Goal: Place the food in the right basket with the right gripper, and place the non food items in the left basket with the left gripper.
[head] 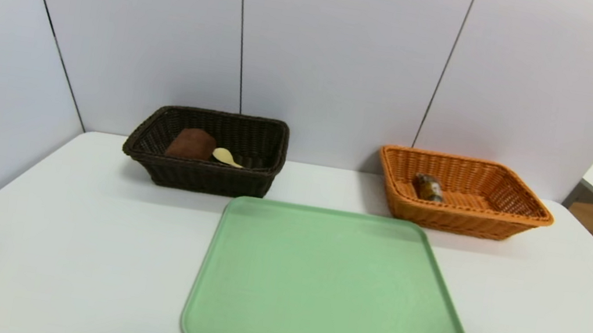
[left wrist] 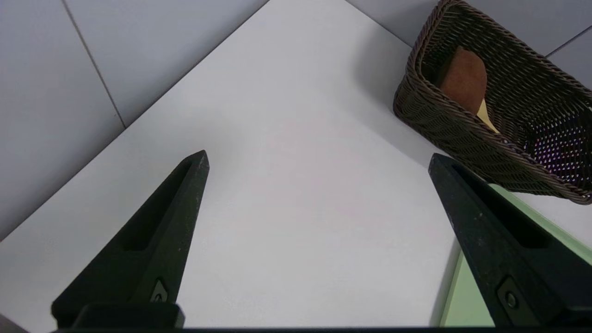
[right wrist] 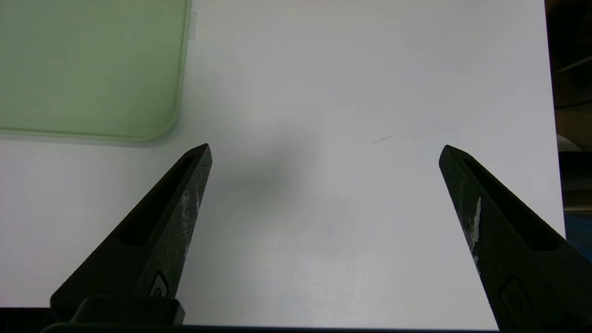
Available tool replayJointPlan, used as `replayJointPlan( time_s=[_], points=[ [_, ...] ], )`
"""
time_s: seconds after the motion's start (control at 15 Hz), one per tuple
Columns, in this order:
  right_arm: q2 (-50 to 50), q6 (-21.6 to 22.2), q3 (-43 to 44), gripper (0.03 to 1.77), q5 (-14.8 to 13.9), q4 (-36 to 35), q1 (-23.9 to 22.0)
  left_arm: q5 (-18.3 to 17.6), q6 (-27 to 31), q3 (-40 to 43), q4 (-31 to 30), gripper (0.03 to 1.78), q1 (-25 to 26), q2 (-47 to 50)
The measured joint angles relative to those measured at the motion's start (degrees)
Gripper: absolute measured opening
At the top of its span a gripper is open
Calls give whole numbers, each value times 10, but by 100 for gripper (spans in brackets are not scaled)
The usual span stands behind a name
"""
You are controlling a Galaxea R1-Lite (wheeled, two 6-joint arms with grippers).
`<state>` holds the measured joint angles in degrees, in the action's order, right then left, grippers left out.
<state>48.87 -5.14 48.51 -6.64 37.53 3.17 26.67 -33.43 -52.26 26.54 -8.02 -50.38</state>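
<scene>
Hovering over bare tabletop (head: 58, 225), our left pincer (left wrist: 319, 162) and right pincer (right wrist: 323, 152) gape released; towel (head: 191, 144), spoon (head: 227, 157) and food (head: 427, 187) sit in baskets upper frame.

Bright, even overhead light, soft shadows beside both baskets (head view slightly soft), no glare.

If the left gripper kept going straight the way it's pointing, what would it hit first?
Probably bare table: the open left gripper aims at it, with the dark basket off to one side.
</scene>
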Motion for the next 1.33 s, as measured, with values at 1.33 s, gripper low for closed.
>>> replayJointPlan(
  time_s=[1.33],
  points=[
    [-158, 0, -49, 170, 2, 0, -41, -67, 217, 291, -98, 169, 87, 369]
  ],
)
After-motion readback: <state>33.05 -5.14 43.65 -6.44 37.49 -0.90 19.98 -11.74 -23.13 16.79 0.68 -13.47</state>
